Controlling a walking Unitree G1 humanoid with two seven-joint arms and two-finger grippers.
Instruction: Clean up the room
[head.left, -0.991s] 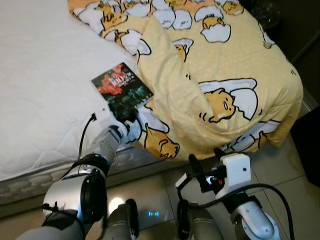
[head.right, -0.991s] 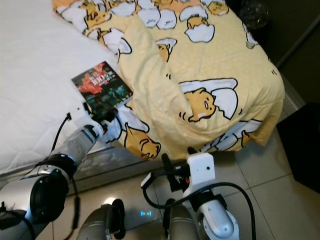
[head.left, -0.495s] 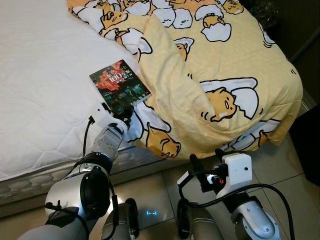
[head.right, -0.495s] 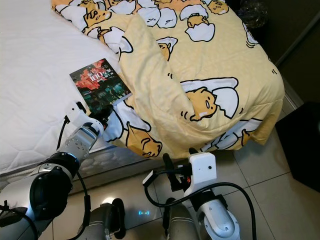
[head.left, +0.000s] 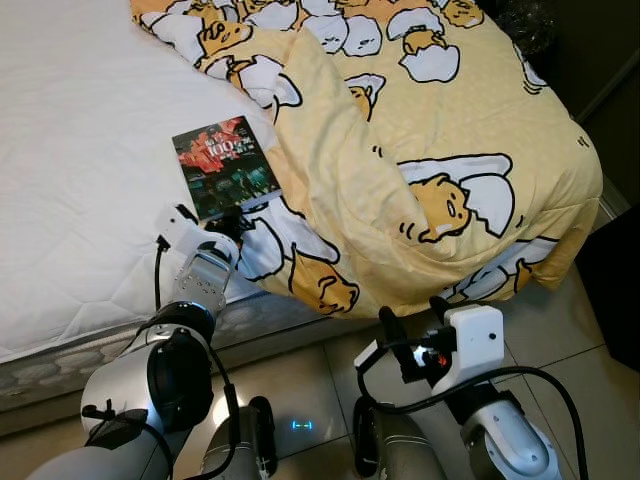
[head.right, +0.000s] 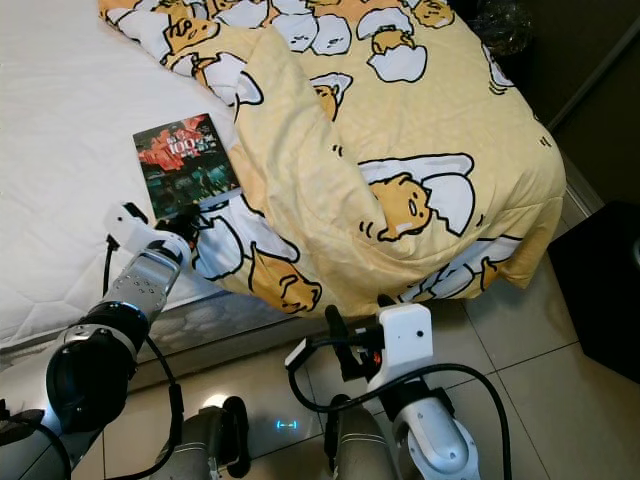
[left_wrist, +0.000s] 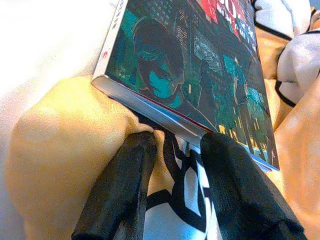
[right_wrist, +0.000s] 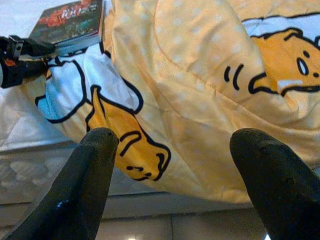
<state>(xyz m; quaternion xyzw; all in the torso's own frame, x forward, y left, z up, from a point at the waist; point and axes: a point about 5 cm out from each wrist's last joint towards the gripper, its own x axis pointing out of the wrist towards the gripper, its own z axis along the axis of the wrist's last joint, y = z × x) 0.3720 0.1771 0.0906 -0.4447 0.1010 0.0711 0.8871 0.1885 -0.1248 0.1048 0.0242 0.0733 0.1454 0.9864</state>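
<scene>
From the head cameras, the left gripper (head.left: 228, 222) is up at the near edge of the bed, its tips right at the near end of a book (head.left: 224, 167) with a dark cover and white lettering over red artwork. The book lies flat on the white mattress (head.left: 80, 150), its right edge against the folds of a yellow duvet (head.left: 440, 130) printed with cartoon egg characters.

The left wrist view shows what the head cameras can't: the two black fingers (left_wrist: 120, 185) are spread a little apart, tips pressed into the duvet fabric just under the book's (left_wrist: 200, 65) near edge. Nothing sits between them but cloth; whether the far finger touches the book's edge, I cannot tell.

The right gripper (head.left: 412, 328) is held low, off the near side of the bed over the floor. Its wrist view shows the fingers (right_wrist: 90, 175) spread wide and empty, pointing at the duvet (right_wrist: 210, 80) hanging over the mattress side, with the book (right_wrist: 70, 22) and the left gripper (right_wrist: 20, 57) beyond.

The duvet is bunched over the right half of the bed and drapes over its near right corner. Below is a pale tiled floor (head.right: 520, 340), and a dark piece of furniture (head.right: 605, 290) stands at the far right.
</scene>
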